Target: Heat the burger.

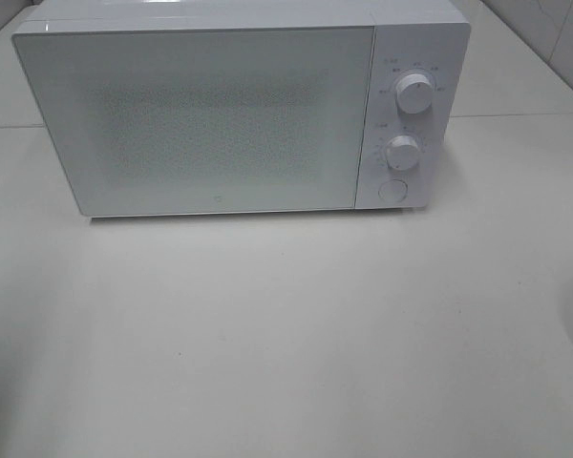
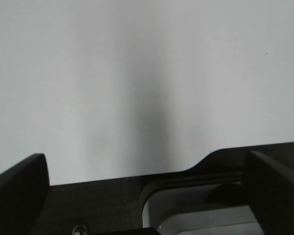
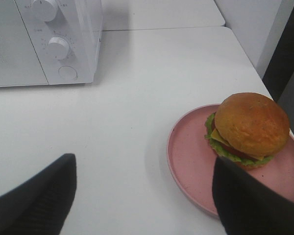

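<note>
The microwave [image 1: 241, 107] is looked down on from the front by the high exterior camera, with the white counter [image 1: 286, 334] filling the lower half. Bare counter and its edge are faced, close up, by the left wrist camera, framed by dark fingers [image 2: 19, 191]. A slanted view is taken by the right wrist camera (rather close), past its fingers [image 3: 34, 196] toward the plate [image 3: 186, 161], the burger [image 3: 248, 128] and the microwave's dials, which are shared with the exterior view.
</note>
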Motion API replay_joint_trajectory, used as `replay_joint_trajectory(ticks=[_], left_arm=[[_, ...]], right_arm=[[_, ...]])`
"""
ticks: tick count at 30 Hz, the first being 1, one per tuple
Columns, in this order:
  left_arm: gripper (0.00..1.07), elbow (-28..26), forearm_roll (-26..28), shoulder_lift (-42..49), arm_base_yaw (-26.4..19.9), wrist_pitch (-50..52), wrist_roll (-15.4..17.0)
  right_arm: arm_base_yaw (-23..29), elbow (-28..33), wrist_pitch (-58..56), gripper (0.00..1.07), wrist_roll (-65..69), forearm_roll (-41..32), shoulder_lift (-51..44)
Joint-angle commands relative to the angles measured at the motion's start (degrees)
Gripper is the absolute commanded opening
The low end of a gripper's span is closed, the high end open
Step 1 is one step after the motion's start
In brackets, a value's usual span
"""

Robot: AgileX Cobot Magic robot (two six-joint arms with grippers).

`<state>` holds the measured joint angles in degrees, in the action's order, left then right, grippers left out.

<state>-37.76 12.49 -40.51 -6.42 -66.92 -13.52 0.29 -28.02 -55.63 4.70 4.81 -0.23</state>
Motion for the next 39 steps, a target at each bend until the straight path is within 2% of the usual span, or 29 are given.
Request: replay_joint_trajectory(ticks=[1, 2, 5, 7, 12, 17, 22, 31, 33, 34, 35, 36, 39], left_arm=[[1.02, 1.66, 0.17, 6.70, -0.06, 0.80, 0.57], [1.02, 2.35, -0.06, 10.54, -0.06, 0.80, 0.57], [1.02, 3.15, -0.46, 13.81, -0.06, 1.20, 1.32], [1.02, 5.21, -0.46, 18.05, -0.06, 4.41, 3.27], [1.02, 7.73, -1.60, 23.89, -0.06, 5.21, 3.72], [1.02, 7.85, -2.12, 27.67, 0.34, 5.10, 3.78], [1.02, 7.85, -2.58, 31.80, 3.55, 5.10, 4.07], [1.02, 7.91, -3.95, 40.74, 4.13, 5.16, 5.04], [1.02, 8.02, -6.25, 42.17, 4.13, 5.33, 8.71], [1.02, 8.02, -6.25, 42.17, 4.13, 5.33, 8.71], [1.02, 8.19, -8.02, 42.06, 4.13, 5.50, 11.57], [1.02, 8.19, -8.82, 42.17, 4.13, 5.50, 12.66], [1.02, 8.19, -9.34, 42.17, 4.13, 5.50, 13.52]], right_arm=[[-0.34, -0.06, 0.40, 0.75, -0.40, -0.23, -1.66], [-0.34, -0.06, 0.40, 0.75, -0.40, -0.23, -1.66], [-0.34, -0.06, 0.40, 0.75, -0.40, -0.23, -1.66], [-0.34, -0.06, 0.40, 0.75, -0.40, -0.23, -1.66], [-0.34, -0.06, 0.40, 0.75, -0.40, -0.23, -1.66], [-0.34, -0.06, 0.40, 0.75, -0.40, -0.23, -1.66], [-0.34, -0.06, 0.40, 0.75, -0.40, -0.23, -1.66], [-0.34, -0.06, 0.40, 0.75, -0.46, -0.23, -1.66], [-0.34, -0.06, 0.40, 0.75, -0.46, -0.23, -1.66], [-0.34, -0.06, 0.40, 0.75, -0.46, -0.23, -1.66], [-0.34, -0.06, 0.40, 0.75, -0.40, -0.23, -1.66], [-0.34, -0.06, 0.40, 0.75, -0.40, -0.23, -1.55], [-0.34, -0.06, 0.40, 0.75, -0.46, -0.23, -1.55]])
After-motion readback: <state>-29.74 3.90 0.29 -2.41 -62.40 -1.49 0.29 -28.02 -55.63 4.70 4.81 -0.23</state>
